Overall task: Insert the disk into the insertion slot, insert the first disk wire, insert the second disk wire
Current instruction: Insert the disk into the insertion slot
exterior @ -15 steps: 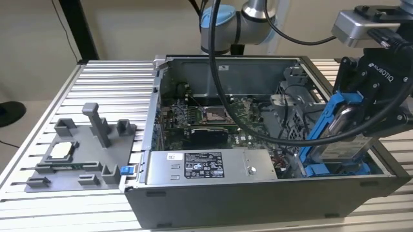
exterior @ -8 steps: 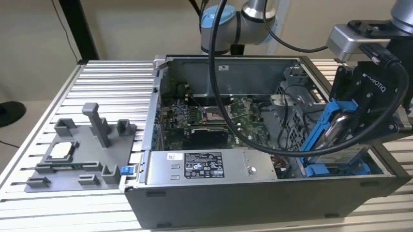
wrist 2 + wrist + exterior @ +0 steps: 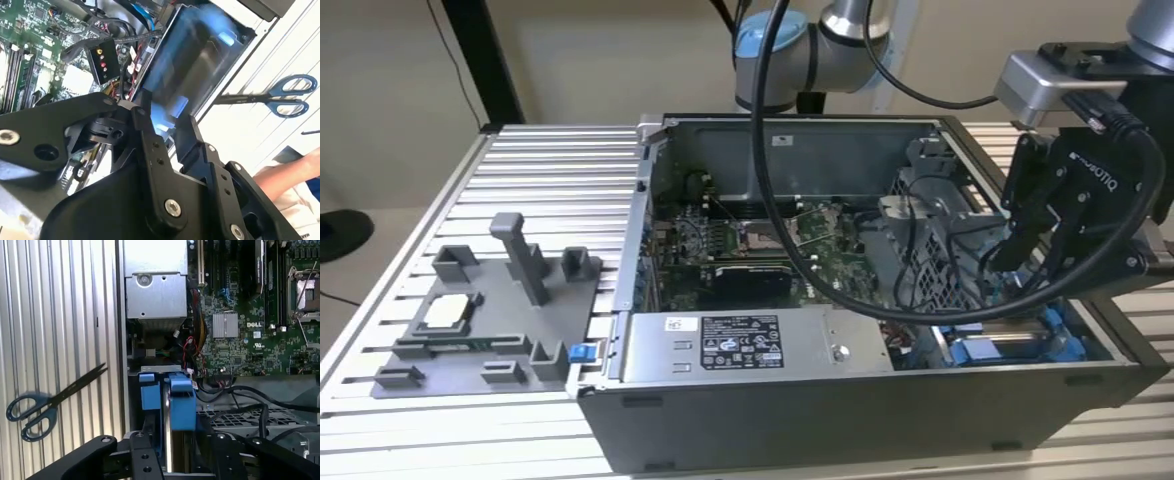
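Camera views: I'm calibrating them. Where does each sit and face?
Exterior view: off the arm, looking down into the open grey computer case; black gripper at the exterior view's right.
First wrist view: rides the arm, facing past the gripper at the blue-framed silver disk and green motherboard.
Second wrist view: rides the arm, gripper before the disk.
Both wrist views share blue-handled scissors.

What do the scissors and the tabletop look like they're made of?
The scissors: thin, dark matte blades that look like metal, with smooth blue handle loops, probably plastic. The tabletop: pale ribbed slats with a dull silvery sheen, likely extruded aluminium.
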`<state>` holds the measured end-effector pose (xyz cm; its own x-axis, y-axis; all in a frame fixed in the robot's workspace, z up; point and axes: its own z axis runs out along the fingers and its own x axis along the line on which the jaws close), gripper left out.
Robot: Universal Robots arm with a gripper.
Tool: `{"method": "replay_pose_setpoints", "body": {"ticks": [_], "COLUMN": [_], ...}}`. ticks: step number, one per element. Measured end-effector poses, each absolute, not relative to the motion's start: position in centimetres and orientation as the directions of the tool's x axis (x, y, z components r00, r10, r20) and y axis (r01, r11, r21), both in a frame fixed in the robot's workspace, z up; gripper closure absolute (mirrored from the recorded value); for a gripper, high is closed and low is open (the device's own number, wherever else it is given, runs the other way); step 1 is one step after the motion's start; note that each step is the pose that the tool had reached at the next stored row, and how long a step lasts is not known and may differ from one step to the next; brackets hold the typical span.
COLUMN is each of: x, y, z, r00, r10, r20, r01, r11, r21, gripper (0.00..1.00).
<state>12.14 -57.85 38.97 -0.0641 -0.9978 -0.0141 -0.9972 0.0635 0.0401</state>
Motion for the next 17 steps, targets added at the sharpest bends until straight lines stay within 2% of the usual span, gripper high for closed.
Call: {"method": "replay_pose_setpoints", "body": {"ticks": [7, 17], "x": [12.2, 12.2], "y": [-57.8, -57.3], "z": [39.1, 42.6], "r00": [-0.064, -0.063], "r10": [-0.998, -0.998], "r20": [-0.014, -0.015], "r01": [-0.997, -0.997], "r11": [0.063, 0.063], "r21": [0.040, 0.036], "gripper": [0.00, 0.00]}}
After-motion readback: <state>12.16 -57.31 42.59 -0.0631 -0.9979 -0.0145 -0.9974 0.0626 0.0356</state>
